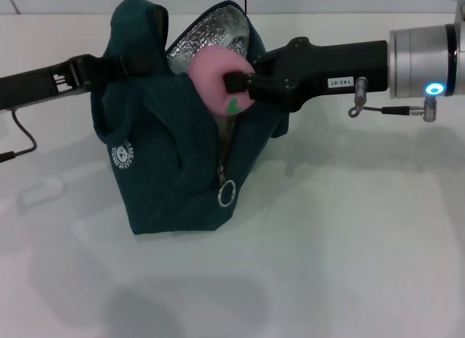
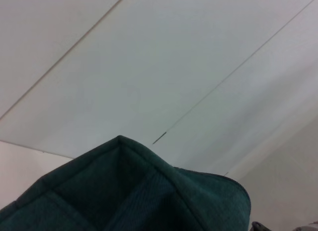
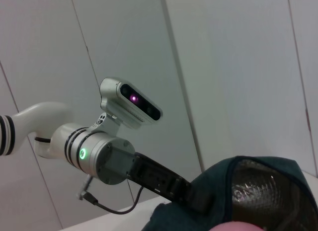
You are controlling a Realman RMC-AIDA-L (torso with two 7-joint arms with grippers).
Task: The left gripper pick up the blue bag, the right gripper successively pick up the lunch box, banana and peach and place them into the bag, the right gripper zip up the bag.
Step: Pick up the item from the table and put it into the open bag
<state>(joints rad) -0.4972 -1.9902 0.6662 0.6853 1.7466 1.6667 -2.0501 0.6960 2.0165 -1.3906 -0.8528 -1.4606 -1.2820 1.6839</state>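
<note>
While the zipper's metal ring pull [image 1: 227,193] hangs idle nearest my head camera, low on the front of the blue bag [image 1: 163,178], I judge the zipping not yet begun: the bag stands on the white table [image 1: 349,265] with its mouth wide open. Just above that, my right gripper [image 1: 240,91] reaches in from my right side, its fingers closed on the peach [image 1: 214,83], which sits at the rim of the opening, not yet dropped inside. Behind the peach the silver foil lining [image 1: 211,36] shows. At the bag's far-left upper edge, my left gripper [image 1: 109,67] meets the fabric near a handle; I cannot tell how its fingers stand, though the bag's upright shape suggests it is held there. I see no lunch box or banana on the table, so I judge both are probably already packed, hidden inside. By my reckoning, what remains is releasing the peach into the bag, then drawing the zipper shut.
</note>
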